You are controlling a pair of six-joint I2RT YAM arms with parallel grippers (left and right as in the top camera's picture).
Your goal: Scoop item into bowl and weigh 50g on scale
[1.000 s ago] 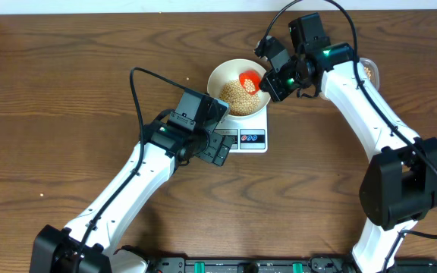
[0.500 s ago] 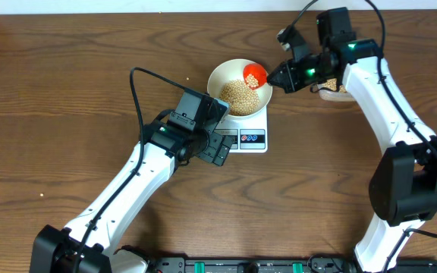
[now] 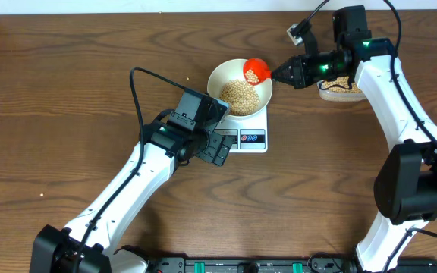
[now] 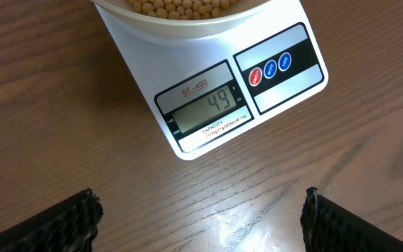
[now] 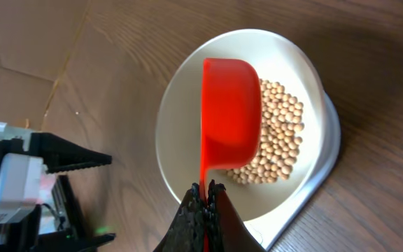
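A white bowl [image 3: 220, 76] with a heap of tan beans [image 3: 240, 94] stands on the white scale [image 3: 253, 139]. The scale's display [image 4: 205, 105] reads 49. My right gripper [image 3: 288, 73] is shut on the thin handle of a red scoop [image 3: 256, 70], which hangs over the bowl's far right rim. From the right wrist, the scoop [image 5: 231, 112] covers part of the beans [image 5: 278, 133], with the gripper [image 5: 206, 189] pinching its handle. My left gripper [image 4: 200, 199] is open above bare table just in front of the scale, holding nothing.
A clear tub [image 3: 340, 86] with more beans sits to the right of the scale, partly hidden under my right arm. The left arm [image 3: 127, 189] stretches across the table from the front left. Black equipment lines the front edge [image 3: 241, 265].
My right gripper has carried the red scoop right and back, from over the beans in the middle of the bowl to its far right rim. The left arm has not moved.
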